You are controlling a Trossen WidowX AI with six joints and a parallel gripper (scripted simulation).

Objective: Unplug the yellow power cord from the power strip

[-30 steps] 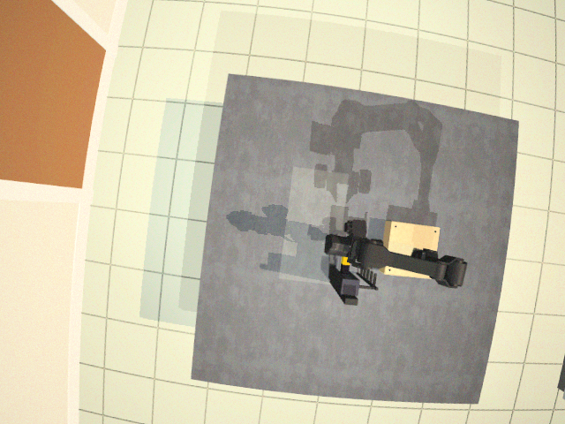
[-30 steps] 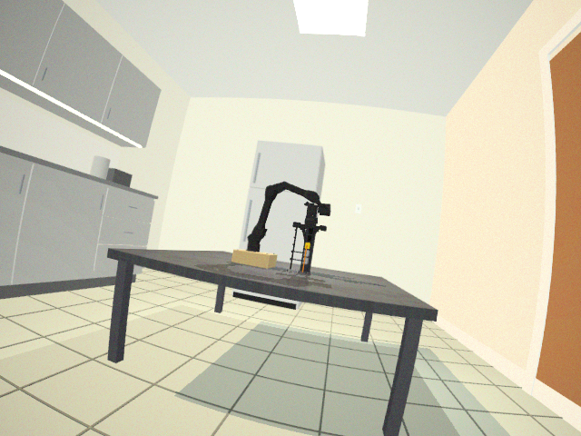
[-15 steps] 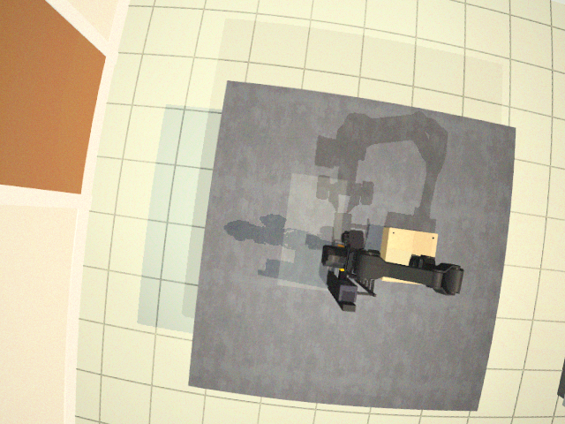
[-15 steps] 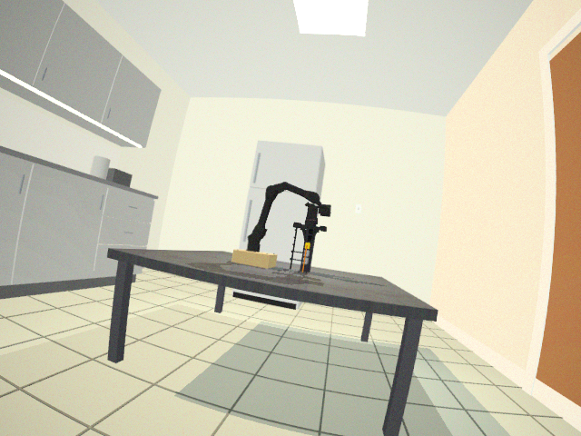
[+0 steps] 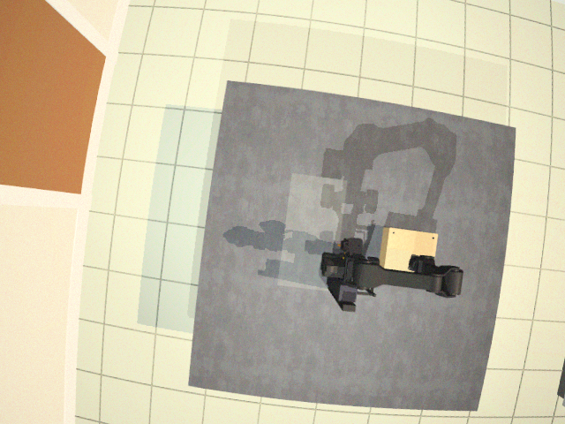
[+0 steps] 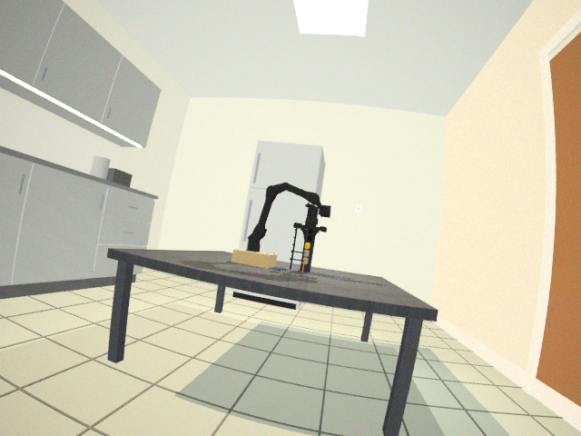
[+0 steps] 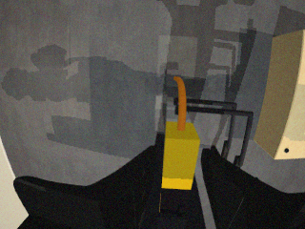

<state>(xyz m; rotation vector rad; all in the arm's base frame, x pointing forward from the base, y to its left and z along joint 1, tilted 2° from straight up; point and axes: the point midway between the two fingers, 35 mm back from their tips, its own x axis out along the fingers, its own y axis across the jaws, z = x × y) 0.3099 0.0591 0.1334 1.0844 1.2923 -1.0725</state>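
Observation:
The yellow plug [image 5: 342, 257] [image 6: 307, 243] [image 7: 180, 155] stands between the fingers of my gripper [image 7: 178, 153]. The fingers are partly open, with a thin gap between the plug and the right finger in the wrist view. The left finger is very near the plug; whether they touch I cannot tell. The orange cord [image 6: 303, 262] [image 7: 182, 105] runs down from the plug's far end toward the table. A dark form lies behind the plug, among the black fingers; I cannot tell whether it is the power strip. In the top view the arm hides most of this.
A black wire frame [image 6: 291, 253] [image 7: 243, 113] stands close beside the cord and the right finger. A pale wooden block [image 5: 412, 246] [image 6: 253, 258] [image 7: 281, 95] lies near the arm's base. Both are on the grey table [image 5: 274, 346] [image 6: 356, 288]. Arm shadows cross it.

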